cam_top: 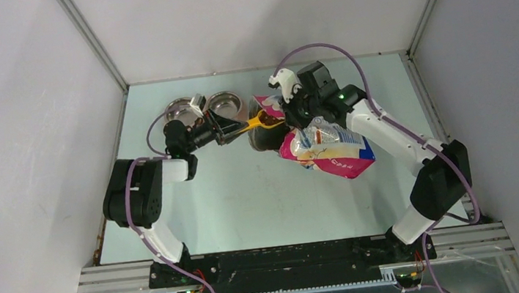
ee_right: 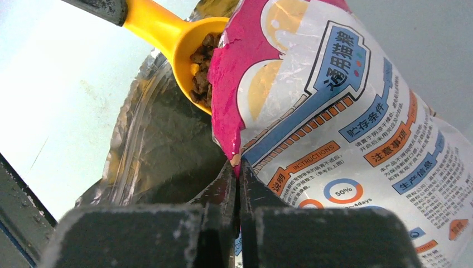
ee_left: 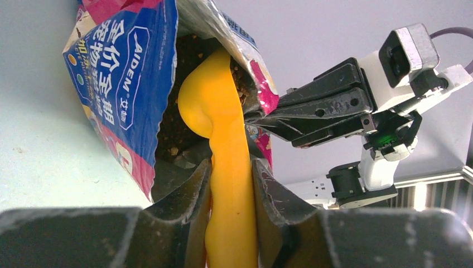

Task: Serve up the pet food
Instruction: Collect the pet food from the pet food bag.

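- Step in hand: scooping. The left gripper [ee_left: 231, 190] grasps the scoop [ee_left: 215, 111], whose cup is inside the bag [ee_left: 122, 84].
- The right gripper [ee_right: 237, 178] is clenched on the bag's rim (holding the mouth open).
- Next, likely: lift the kibble [ee_right: 202, 61] out level and carry it to the bowls [cam_top: 180, 111].

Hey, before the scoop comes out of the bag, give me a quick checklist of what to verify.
1. Left fingers clamped on the scoop handle: ok.
2. Kibble in the scoop: ok, several pieces show.
3. Right fingers shut on the bag rim: ok.
4. Bag mouth open around the scoop: ok.
5. Scoop clear of the bag: not ok, its bowl sits inside the mouth.
6. Bowls ready to fill: ok, both look empty in the top view.
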Robot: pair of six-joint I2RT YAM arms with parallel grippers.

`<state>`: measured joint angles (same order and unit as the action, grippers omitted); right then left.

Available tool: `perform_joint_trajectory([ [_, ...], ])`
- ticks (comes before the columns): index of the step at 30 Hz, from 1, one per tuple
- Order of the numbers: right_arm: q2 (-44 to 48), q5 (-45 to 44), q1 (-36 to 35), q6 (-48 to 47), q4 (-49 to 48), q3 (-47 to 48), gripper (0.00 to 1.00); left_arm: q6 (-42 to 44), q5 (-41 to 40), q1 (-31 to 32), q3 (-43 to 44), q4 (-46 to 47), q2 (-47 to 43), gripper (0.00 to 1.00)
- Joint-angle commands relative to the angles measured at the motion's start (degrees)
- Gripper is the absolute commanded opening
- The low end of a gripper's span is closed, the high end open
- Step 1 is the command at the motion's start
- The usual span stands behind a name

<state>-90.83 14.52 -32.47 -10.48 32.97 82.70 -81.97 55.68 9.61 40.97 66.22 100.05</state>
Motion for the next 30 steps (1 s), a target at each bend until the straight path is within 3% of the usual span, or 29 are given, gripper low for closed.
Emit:
perform_joint_trajectory([
  [1,-3.6,-1.5,-0.8,1.1,0.7,4.5,0.00,2.3,-1.0,0.3,-0.2,1.2,-3.6,0.00],
  [16,-11.0,4.6,-2.4,1.9,4.6,11.2,0.00,3.8,-1.4,1.9,-0.4,-0.1,-5.0,0.00],
  [22,-11.3,1.9,-2.6,1.8,5.0,11.8,0.00,4.6,-1.4,1.9,-0.4,-1.2,-5.4,0.00],
  [30,-5.3,3.7,4.6,3.5,3.3,9.1,0.00,9.0,-0.9,1.4,0.1,-7.6,-6.6,0.00],
])
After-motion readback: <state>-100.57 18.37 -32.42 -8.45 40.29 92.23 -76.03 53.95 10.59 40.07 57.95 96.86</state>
